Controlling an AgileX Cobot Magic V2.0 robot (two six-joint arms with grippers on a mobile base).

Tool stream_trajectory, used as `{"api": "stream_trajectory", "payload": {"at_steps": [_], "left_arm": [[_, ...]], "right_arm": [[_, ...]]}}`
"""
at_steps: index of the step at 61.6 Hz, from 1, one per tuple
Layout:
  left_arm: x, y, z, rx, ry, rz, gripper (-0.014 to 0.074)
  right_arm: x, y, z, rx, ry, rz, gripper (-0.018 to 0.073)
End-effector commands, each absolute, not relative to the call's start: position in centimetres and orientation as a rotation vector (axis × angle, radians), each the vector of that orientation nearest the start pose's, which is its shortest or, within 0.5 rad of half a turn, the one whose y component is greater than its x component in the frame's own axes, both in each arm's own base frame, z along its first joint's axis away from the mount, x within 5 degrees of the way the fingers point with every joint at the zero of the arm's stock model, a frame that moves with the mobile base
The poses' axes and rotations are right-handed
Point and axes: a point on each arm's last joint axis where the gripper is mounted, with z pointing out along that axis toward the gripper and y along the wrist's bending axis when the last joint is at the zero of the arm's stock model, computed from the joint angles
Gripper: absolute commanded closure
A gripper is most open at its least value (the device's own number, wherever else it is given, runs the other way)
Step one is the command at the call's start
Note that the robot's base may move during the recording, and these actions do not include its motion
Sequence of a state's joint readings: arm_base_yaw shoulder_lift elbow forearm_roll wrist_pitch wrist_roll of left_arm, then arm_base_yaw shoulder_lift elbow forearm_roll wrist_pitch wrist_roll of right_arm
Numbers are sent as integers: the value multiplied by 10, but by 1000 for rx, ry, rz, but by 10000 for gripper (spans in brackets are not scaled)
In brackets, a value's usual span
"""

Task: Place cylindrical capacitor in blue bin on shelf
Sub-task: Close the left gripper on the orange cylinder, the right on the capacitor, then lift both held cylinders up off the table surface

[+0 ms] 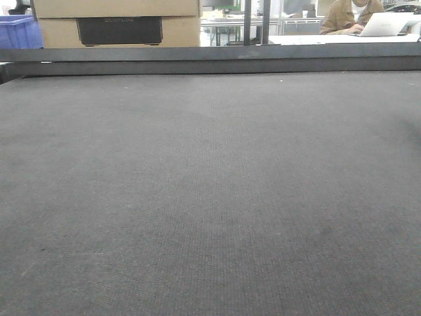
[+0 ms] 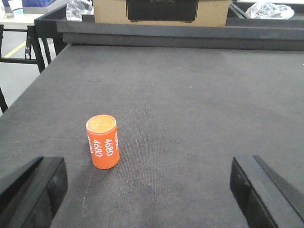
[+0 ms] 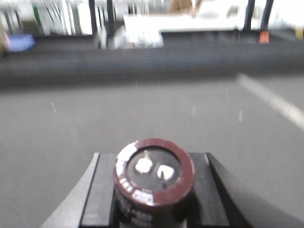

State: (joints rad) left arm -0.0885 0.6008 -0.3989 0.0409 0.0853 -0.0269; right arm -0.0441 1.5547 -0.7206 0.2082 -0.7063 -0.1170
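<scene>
In the right wrist view, the cylindrical capacitor (image 3: 154,171) is a stubby dark maroon can with two white terminals on top. It stands upright between the black fingers (image 3: 102,190) of my right gripper (image 3: 154,199), which is shut on it above the grey mat. That view is blurred. My left gripper (image 2: 149,190) is open low over the mat, its two black fingers (image 2: 33,190) spread wide with nothing between them. A blue bin (image 1: 16,33) shows beyond the table's far edge at the left. The shelf is out of view. Neither gripper appears in the front view.
An orange cylinder marked 4680 (image 2: 103,141) stands on the mat just ahead of the left finger. A cardboard box (image 1: 118,23) sits behind the table's raised dark rim (image 1: 210,59). A person at a laptop (image 1: 352,16) sits far back right.
</scene>
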Motion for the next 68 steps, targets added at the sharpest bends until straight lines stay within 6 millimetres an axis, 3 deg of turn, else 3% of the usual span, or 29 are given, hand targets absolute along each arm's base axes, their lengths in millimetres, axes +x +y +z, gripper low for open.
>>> {"api": "stream_trajectory", "payload": {"at_steps": [1, 13, 28, 36, 53, 68], "left_arm": [[148, -14, 282, 90, 1716, -65, -13], [205, -17, 251, -10, 1764, -106, -13], [260, -16, 206, -92, 1833, -83, -13], [281, -5, 190, -224, 1852, -56, -13], [322, -4, 171, -236, 1874, -40, -13], [349, 16, 153, -300, 1888, 5, -13]], "right_arm": [[303, -24, 276, 141, 1588, -100, 721], [275, -20, 309, 130, 1584, -69, 721], [265, -19, 318, 126, 1591, -58, 721], [265, -19, 315, 125, 1614, -55, 721], [265, -19, 315, 125, 1621, -54, 721], [265, -18, 314, 124, 1627, -53, 721]]}}
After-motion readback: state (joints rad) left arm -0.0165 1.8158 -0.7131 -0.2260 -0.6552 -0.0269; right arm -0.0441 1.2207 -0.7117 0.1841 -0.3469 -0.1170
